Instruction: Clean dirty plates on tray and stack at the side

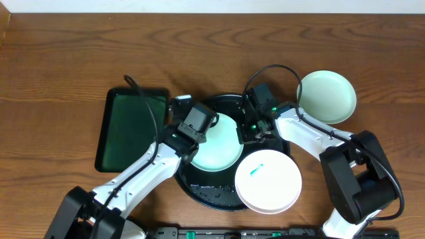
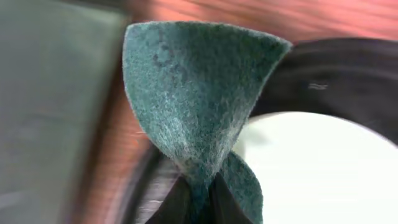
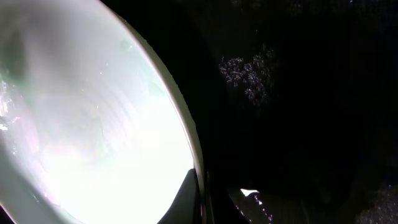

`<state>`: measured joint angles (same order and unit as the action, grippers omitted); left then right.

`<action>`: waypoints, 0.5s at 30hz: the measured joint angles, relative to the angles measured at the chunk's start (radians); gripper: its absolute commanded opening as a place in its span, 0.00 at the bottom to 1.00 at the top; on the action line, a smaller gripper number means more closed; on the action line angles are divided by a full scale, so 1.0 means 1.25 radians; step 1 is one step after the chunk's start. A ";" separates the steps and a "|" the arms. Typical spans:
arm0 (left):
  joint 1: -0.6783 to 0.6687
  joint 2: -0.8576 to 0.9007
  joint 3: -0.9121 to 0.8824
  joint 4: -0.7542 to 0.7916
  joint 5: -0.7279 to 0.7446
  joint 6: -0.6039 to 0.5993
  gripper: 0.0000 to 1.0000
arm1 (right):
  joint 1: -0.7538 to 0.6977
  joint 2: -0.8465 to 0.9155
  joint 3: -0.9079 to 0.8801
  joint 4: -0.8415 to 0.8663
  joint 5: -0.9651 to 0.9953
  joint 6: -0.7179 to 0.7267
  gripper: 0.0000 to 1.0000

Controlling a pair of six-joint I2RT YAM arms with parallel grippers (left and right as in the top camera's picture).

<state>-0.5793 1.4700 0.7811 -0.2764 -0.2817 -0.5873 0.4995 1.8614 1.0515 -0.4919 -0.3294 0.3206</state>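
A pale mint-green plate [image 1: 222, 143] lies in the round black tray [image 1: 199, 189]. My left gripper [image 1: 199, 123] is shut on a dark green scouring pad [image 2: 199, 99] at the plate's left rim; the plate also shows in the left wrist view [image 2: 323, 168]. My right gripper [image 1: 251, 129] is shut on the plate's right rim [image 3: 196, 180]; the plate fills the left of the right wrist view [image 3: 87, 124]. A white plate [image 1: 269, 180] with a small teal smear lies on the tray's right edge. Another mint-green plate [image 1: 327, 96] sits on the table at the right.
A rectangular dark green tray [image 1: 129, 129] lies left of the black tray. Water drops show on the black tray's surface [image 3: 249, 71]. The wooden table [image 1: 60, 60] extends around everything.
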 measured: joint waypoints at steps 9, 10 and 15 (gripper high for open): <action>0.000 0.091 -0.004 0.144 0.173 0.001 0.07 | 0.000 0.000 0.000 0.003 0.000 -0.003 0.00; 0.000 0.108 -0.004 0.161 0.177 0.003 0.07 | 0.000 0.000 0.000 0.002 0.000 -0.003 0.01; -0.005 0.140 -0.004 0.180 0.137 0.007 0.07 | 0.000 0.000 0.000 0.002 0.000 -0.004 0.01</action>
<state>-0.5858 1.6451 0.7765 -0.0509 -0.1108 -0.5781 0.4995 1.8618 1.0515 -0.4896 -0.3290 0.3157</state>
